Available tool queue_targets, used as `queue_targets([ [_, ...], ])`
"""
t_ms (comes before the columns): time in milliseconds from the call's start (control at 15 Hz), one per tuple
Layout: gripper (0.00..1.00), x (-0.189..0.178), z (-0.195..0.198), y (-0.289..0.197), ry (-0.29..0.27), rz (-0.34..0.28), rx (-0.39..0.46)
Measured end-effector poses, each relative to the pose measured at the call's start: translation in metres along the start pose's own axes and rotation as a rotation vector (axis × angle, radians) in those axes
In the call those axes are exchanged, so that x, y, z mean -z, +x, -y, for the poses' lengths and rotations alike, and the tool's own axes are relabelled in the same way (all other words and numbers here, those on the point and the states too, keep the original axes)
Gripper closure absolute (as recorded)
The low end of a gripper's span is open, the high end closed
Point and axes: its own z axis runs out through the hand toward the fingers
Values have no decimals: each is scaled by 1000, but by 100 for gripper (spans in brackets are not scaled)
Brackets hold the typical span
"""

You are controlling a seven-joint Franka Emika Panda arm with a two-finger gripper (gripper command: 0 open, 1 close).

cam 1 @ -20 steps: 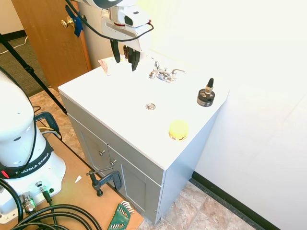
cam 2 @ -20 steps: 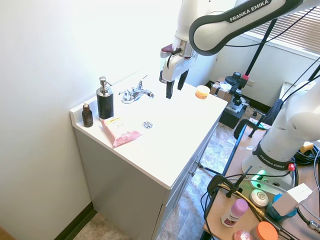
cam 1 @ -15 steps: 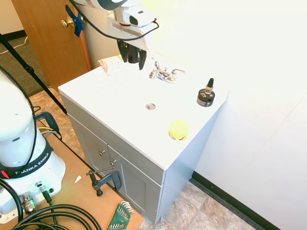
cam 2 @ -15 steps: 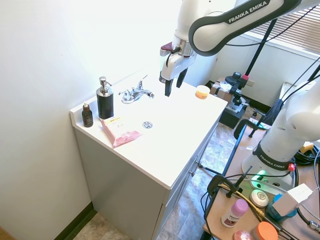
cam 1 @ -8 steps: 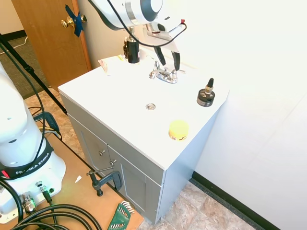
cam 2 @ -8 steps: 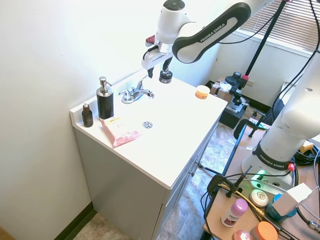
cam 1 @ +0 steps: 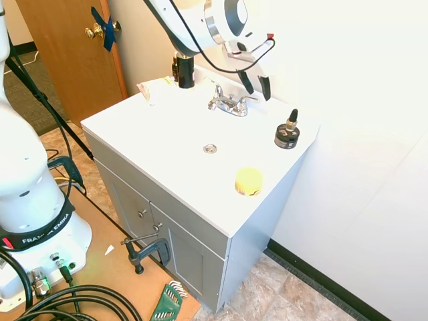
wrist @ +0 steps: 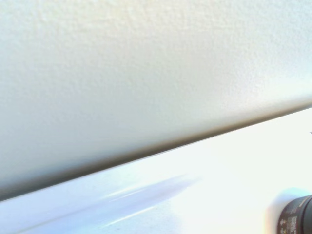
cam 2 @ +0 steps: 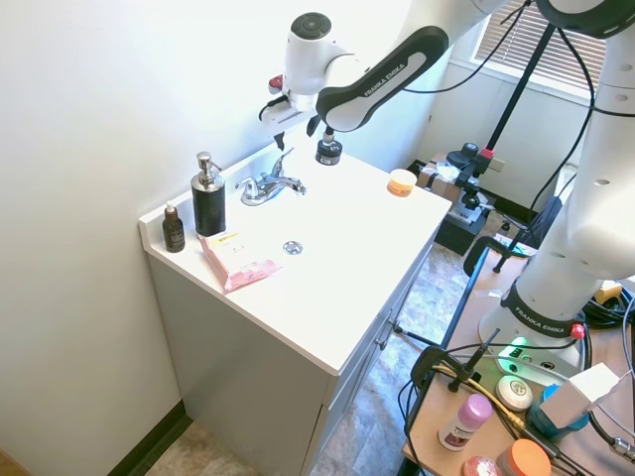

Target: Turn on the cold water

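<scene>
While your tool [cam 1: 255, 83] hangs empty with fingers apart near the wall, the chrome two-handle faucet [cam 1: 229, 103] sits just below it on the white vanity [cam 1: 167, 144] — untouched. Descend carelessly and you may push the wrong lever, or clip the small dark dropper bottle [cam 1: 287, 132] beside it.

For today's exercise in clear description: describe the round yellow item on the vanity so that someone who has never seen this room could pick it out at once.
Start at the white vanity top and find the chrome faucet at its back edge. From the drain, move toward the front corner on the side away from the door: there lies the yellow disc. It is low, flat and alone, unlike the dark bottles along the back.
</scene>
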Motion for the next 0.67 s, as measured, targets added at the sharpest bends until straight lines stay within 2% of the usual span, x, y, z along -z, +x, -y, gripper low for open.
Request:
queue_targets([
  [267,0,-20,-14,-2,-36,19,7],
  [467,0,-20,-38,-17,-61,117,34],
  [600,0,3,-55,-24,-51,154,52],
  [667,0,17,-64,-33,-44,191,71],
])
